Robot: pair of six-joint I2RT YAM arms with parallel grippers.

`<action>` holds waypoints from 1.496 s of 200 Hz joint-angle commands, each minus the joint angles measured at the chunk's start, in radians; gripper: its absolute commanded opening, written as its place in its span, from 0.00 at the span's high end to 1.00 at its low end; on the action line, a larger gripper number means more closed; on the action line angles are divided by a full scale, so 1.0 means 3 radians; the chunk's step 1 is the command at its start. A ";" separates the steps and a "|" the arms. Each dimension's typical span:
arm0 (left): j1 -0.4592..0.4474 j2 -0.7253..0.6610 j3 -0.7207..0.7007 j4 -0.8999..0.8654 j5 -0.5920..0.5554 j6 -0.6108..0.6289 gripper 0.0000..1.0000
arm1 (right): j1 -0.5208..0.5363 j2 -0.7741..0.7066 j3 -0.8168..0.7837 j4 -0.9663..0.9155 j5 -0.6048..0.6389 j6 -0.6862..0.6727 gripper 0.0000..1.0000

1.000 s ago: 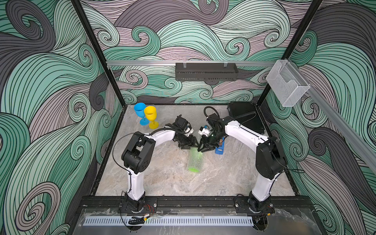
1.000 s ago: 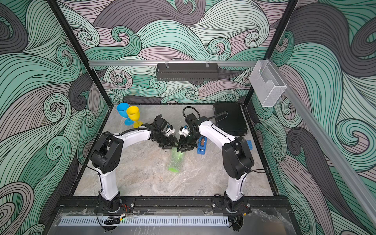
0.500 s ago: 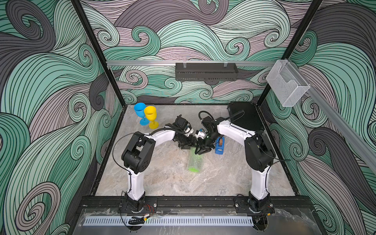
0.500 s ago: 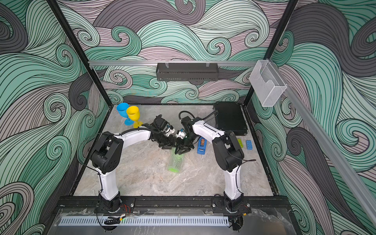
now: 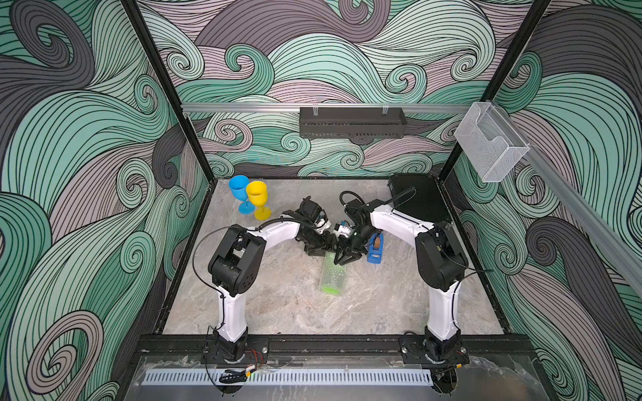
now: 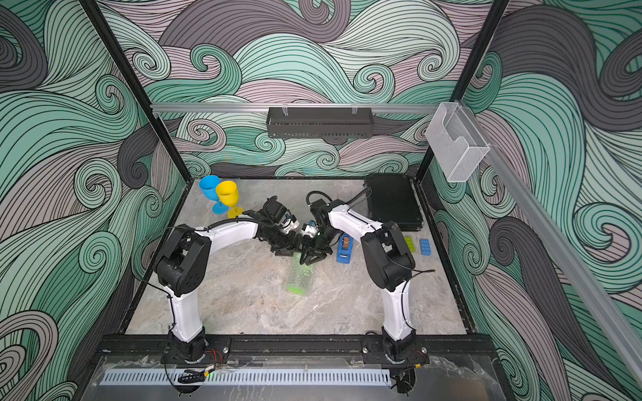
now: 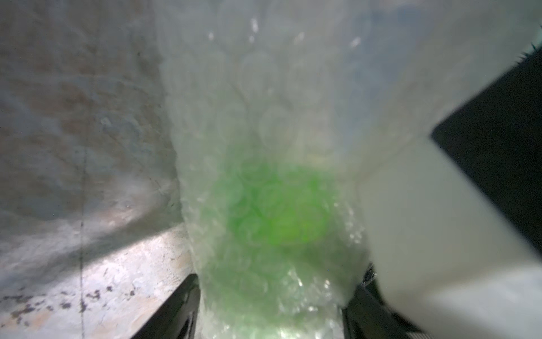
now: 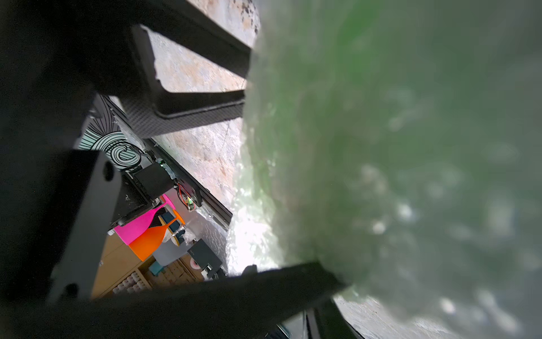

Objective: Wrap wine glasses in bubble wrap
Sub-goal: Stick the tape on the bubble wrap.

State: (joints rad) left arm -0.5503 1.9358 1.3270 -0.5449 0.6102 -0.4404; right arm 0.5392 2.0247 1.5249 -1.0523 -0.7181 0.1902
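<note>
Where both arms meet over the middle of the marble desk (image 5: 278,305), the green goblet (image 5: 329,286) lies on its side, rolled inside bubble wrap (image 5: 334,272) into a pale, dotted tube. Green shows strongest at the tube's lower end in both top views. The blue goblet (image 5: 239,189) and yellow goblet (image 5: 257,196) stand upright and bare, side by side, at the desk's upper left.

At the tube's upper end the right jaws pinch the bubble wrap, with fingers (image 8: 193,108) on either side. The left jaws flank the same end. The left wrist view shows 2 fingers (image 7: 181,311) against the wrap, but whether they press I cannot tell. That view alone shows single round bubbles over a blurred green patch.

A blue tape dispenser (image 5: 376,247) lies just right of the tube's upper end. Only a top view shows a green block (image 6: 410,244) and a blue block (image 6: 425,247) near the desk's right edge.
</note>
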 commanded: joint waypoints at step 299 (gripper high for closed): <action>-0.0007 0.0072 0.0071 -0.0387 0.0106 0.0088 0.37 | -0.0041 0.0091 -0.0106 0.0466 0.0343 0.0636 0.94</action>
State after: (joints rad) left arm -0.5434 1.9423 1.3464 -0.6289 0.6373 -0.4046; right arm 0.5289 2.0544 1.5288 -1.0428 -0.7311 0.3103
